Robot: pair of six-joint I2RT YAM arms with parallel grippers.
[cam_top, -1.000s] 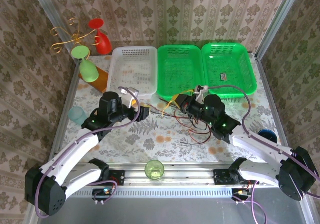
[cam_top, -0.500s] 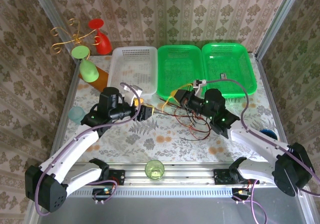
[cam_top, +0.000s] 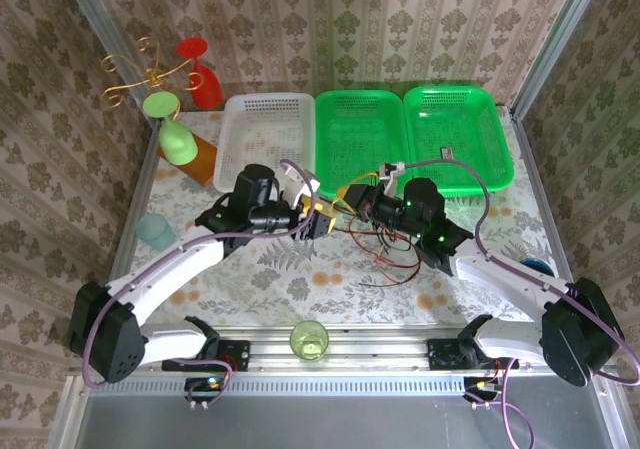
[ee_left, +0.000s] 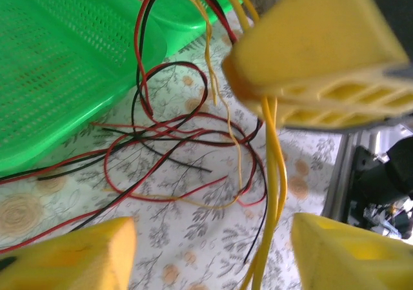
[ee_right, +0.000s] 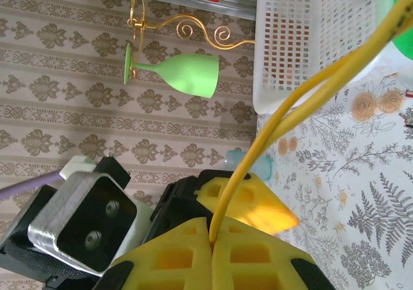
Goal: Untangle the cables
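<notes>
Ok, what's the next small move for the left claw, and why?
Probably close the left claw on the yellow cable. It hangs from the shut right claw between the left's open fingers, above the red and black cables looped on the table. A second grip could let the arms draw it free.

cables [cam_top: 388, 251]: thin loose wires, dark red, black, yellow, all one tangle. red and black loops [ee_left: 174, 132] lie flat on the floral table [ee_left: 193, 238] just in front of the middle green basket [cam_top: 360, 129], crossing each other several times, ends trailing left. yellow cable [ee_left: 276, 154] is lifted off the table, doubled strand hanging above the tangle, upper part pinched between the pads of the right gripper [ee_right: 211, 225]
</notes>
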